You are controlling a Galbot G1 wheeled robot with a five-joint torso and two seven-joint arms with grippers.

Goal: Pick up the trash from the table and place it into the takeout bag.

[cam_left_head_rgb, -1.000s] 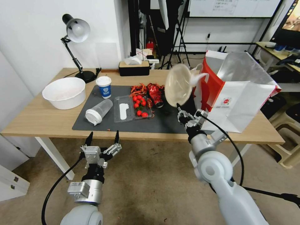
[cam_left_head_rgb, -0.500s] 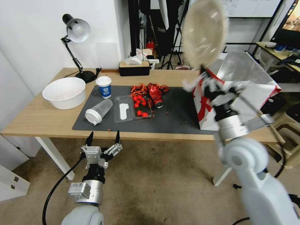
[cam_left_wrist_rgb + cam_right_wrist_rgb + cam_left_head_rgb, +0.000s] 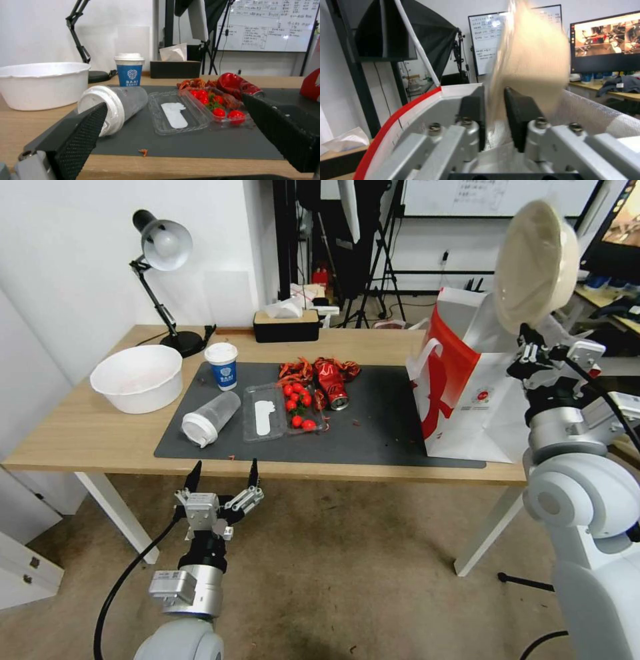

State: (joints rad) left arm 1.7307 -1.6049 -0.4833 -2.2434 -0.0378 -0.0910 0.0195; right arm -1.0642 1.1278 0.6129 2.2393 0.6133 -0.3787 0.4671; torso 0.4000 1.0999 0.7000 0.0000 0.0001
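Head view: one beige bowl, two cups on table.

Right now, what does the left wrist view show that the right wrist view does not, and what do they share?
Left wrist view: the left gripper with fingers spread open before the table, facing the clear white-lidded cup lying on its side, the white blue-logo paper cup, the crushed red can and a white tub.

Right wrist view: the right gripper opening to release the beige round bowl above the open takeout bag.

Shared: the whiteboard on the back wall.
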